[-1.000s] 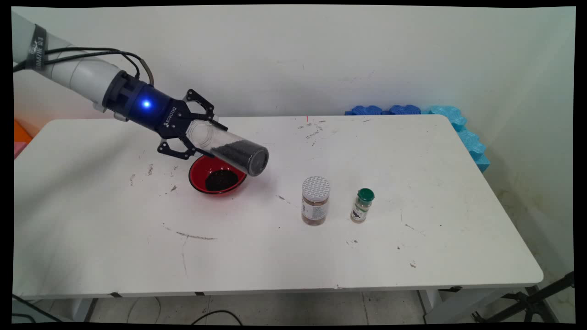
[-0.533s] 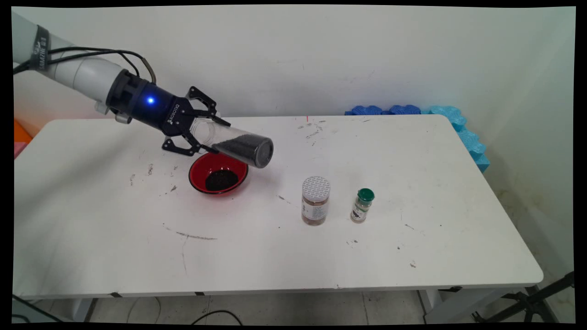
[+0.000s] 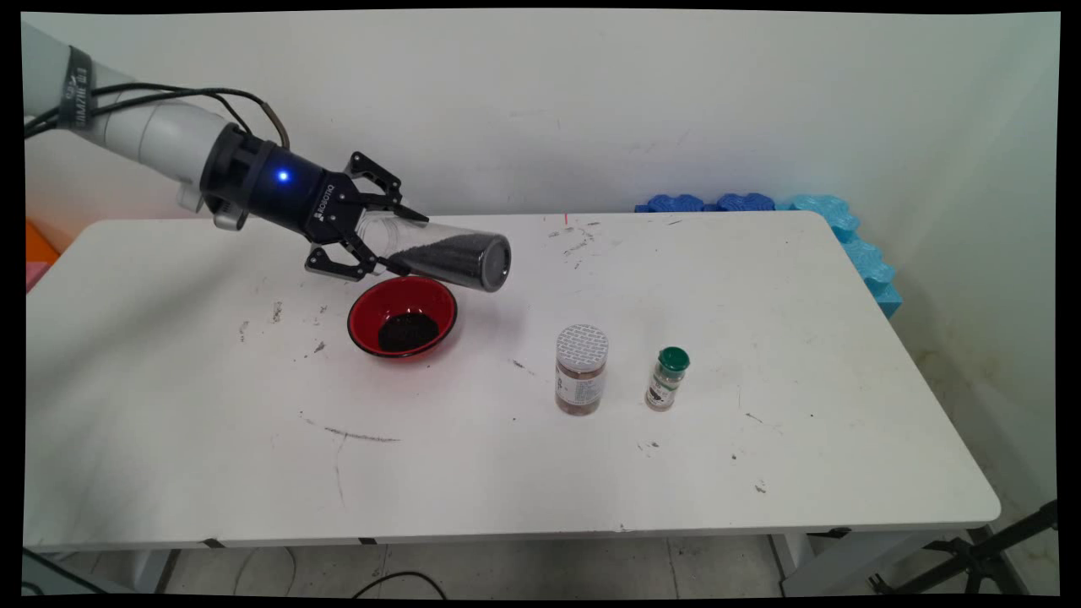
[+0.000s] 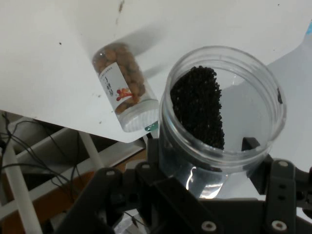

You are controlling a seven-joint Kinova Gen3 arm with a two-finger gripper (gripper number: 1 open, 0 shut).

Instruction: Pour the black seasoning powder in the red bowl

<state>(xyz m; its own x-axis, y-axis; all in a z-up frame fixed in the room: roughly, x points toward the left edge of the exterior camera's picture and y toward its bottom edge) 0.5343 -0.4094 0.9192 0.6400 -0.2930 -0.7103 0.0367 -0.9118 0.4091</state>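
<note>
- Jaws clamped on a clear jar (image 3: 439, 256), gripping it near its open mouth; gripper (image 3: 376, 241) comes in from the upper left, above the table's (image 3: 760, 279) left half toward the far edge.
- Jar held almost level in the air, base pointing right and tipped slightly down. Black granules (image 3: 452, 257) lie along its lower side and against the base.
- Hand view: jar mouth (image 4: 222, 105) is open, no lid on it; granules (image 4: 197, 105) heaped on one side of the inside wall. One finger (image 4: 251, 144) shows pressed against the rim.
- Red bowl (image 3: 403, 316) sits on the table just below the jar, not touching it. A dark pile of the same granules rests in its bottom.
- Jar's base reaches past the bowl's right rim in the main view.
- Brown-filled jar with a white lid (image 3: 581, 369) stands upright right of the bowl, well apart from it, near the table's middle. In the hand view it (image 4: 126, 85) shows a white label with a red mark.
- Small bottle with a green cap (image 3: 668, 378) stands upright just right of the white-lidded jar, not touching.
- Blue foam pieces (image 3: 832, 215) lie along the far right corner, beside the table edge against the wall.
- Table surface carries scattered dark scuffs and specks.
</note>
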